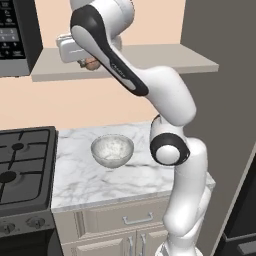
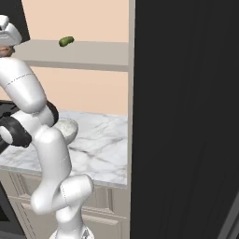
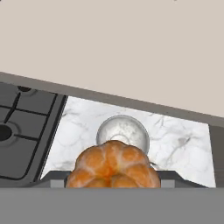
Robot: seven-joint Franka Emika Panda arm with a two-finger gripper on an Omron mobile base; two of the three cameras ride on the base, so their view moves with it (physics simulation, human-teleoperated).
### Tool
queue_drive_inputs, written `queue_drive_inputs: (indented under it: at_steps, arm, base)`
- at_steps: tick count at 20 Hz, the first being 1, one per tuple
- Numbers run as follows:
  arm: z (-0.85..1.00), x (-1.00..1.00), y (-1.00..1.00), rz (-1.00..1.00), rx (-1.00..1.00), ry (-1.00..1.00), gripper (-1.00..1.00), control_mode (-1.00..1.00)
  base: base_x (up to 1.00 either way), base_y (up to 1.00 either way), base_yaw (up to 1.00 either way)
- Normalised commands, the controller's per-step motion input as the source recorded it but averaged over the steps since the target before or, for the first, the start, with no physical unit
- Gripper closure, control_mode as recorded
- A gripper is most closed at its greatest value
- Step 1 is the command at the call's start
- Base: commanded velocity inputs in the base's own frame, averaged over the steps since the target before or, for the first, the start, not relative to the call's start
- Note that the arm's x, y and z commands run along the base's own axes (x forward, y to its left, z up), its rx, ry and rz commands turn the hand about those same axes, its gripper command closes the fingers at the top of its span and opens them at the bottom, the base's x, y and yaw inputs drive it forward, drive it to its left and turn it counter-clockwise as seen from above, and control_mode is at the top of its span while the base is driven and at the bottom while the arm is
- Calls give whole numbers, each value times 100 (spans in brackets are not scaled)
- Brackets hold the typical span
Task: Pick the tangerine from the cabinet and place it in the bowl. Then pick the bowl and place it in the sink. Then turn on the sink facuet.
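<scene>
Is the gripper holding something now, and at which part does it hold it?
The gripper holds the tangerine by its two opposite sides, above the bowl.

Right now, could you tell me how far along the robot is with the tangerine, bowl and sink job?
Early in step one. The pincer appears shut on the tangerine, level with the cabinet shelf, so the pick looks made. The bowl sits empty on the marble counter beside the stove. Left: drop the fruit in the bowl, carry the bowl to the sink, turn on the faucet.
</scene>
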Motion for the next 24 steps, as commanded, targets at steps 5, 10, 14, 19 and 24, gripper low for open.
queue_drive_inputs:
  at_steps: [5, 10, 14, 19, 24]
  arm:
    - [-31, -100, -40, 0, 7, 0, 100, -100]
    - [-39, -100, -35, 0, 8, 0, 100, -100]
    - [-48, -100, -36, 0, 12, 0, 100, -100]
    - [-55, -100, -36, 0, 15, 0, 100, -100]
    - [-82, -100, -32, -3, 10, 0, 100, -100]
  base:
    - [0, 0, 0]
    - [0, 0, 0]
    - [0, 0, 0]
    - [0, 0, 0]
    - [0, 0, 0]
